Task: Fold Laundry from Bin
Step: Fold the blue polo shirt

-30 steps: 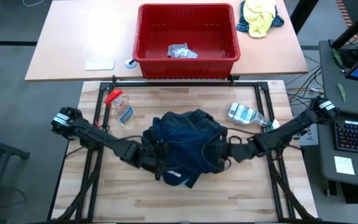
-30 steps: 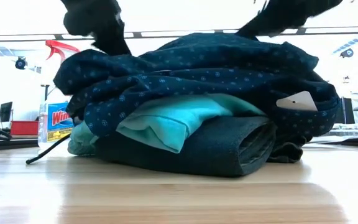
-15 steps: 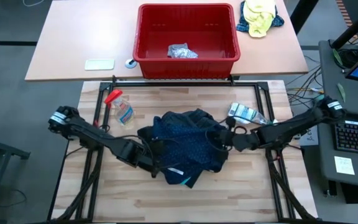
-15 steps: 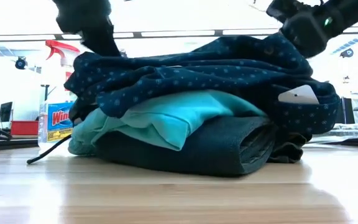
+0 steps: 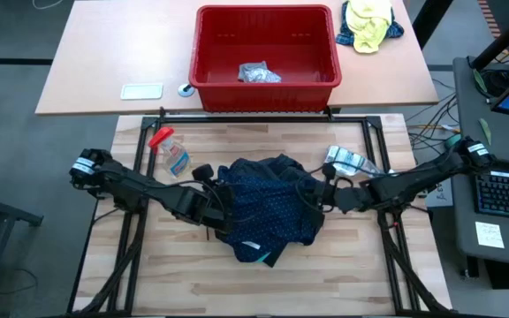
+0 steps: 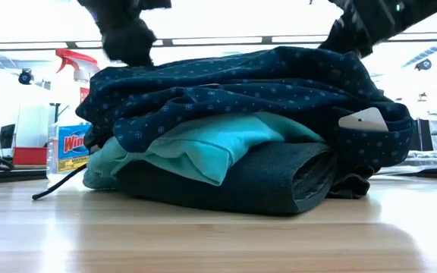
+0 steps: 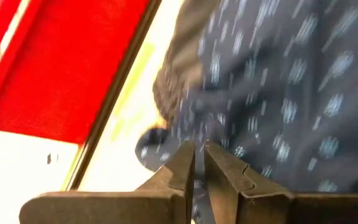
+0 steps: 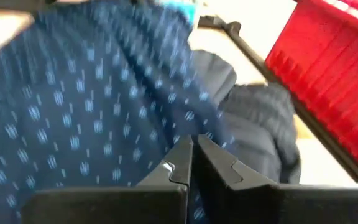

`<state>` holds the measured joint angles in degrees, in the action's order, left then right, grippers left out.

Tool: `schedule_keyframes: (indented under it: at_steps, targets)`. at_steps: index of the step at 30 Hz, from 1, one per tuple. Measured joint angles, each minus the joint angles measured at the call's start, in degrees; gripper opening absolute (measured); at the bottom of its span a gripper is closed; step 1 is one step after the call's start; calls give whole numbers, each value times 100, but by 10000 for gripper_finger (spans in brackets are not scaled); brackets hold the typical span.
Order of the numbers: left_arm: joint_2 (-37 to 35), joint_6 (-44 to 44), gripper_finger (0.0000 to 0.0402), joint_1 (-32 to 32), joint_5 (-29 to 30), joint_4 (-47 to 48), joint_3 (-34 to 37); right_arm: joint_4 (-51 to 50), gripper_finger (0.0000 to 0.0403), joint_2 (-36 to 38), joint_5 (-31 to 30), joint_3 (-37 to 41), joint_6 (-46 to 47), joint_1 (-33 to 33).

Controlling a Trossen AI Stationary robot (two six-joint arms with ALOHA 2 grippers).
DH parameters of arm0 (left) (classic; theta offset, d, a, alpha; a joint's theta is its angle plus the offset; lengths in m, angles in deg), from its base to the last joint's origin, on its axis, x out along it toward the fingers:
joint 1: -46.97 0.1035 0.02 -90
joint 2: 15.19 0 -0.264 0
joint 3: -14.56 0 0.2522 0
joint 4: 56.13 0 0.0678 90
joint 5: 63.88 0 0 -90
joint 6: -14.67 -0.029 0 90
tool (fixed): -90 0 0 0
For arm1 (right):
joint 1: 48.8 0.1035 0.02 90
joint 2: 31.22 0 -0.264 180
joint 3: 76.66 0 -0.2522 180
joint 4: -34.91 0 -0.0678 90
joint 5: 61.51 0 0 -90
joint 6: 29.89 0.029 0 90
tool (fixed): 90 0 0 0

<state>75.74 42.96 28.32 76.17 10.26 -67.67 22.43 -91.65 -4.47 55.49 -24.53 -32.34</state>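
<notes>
The laundry [image 5: 268, 208] sits as a heap in the middle of the wooden surface [image 5: 184, 283], a navy dotted garment [image 6: 264, 83] draped over a turquoise one [image 6: 203, 148] and a dark grey one [image 6: 256, 178]. The red bin [image 5: 266, 49] stands well apart on the far table with one small grey piece [image 5: 257, 73] inside.

The left end effector [image 5: 208, 201] is at the heap's left edge and the right end effector [image 5: 325, 193] at its right edge. Both are clenched, and each appears to pinch a bit of the navy cloth, though the wrist views are too blurred to be sure.

To do this step well, I judge the two arms should lift together and draw apart, so that only the navy garment peels free and hangs flat; a pinch that also catches the turquoise layer would drag the stack. A spray bottle [image 5: 173, 155] and a crumpled packet [image 5: 347, 162] lie near, so the spread should stay clear of them.
</notes>
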Motion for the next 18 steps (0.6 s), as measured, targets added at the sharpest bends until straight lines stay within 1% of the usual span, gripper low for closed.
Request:
schedule_keyframes:
  at_steps: [2, 4, 6, 8, 11, 14, 16, 18]
  targets:
    - [1, 258, 20, 67, -7, 7, 277, -178, 12, -179, -133, 0, 116, 1]
    - [2, 589, 20, 94, -53, 127, 476, -542, 12, -302, -544, 0, 309, 1]
    - [2, 992, 20, 103, -250, 409, 578, -991, 12, -333, -1000, -2, 588, 1]
    - [2, 1434, 20, 102, -433, 817, 597, -1324, 12, -301, -1210, -25, 789, 1]
    - [-28, 1950, 20, 81, -598, 1459, 502, -1472, 12, -94, -1204, -84, 812, 12]
    - [-44, 2238, 20, 61, -714, 2111, 185, -1582, 12, 185, -1135, -233, 765, 16]
    - [-46, 2281, 20, 14, -746, 2402, -76, -1815, 12, 381, -912, -409, 812, 14]
    - [-47, 2166, 20, -63, -749, 2438, -353, -2132, 12, 567, -598, -621, 999, 14]
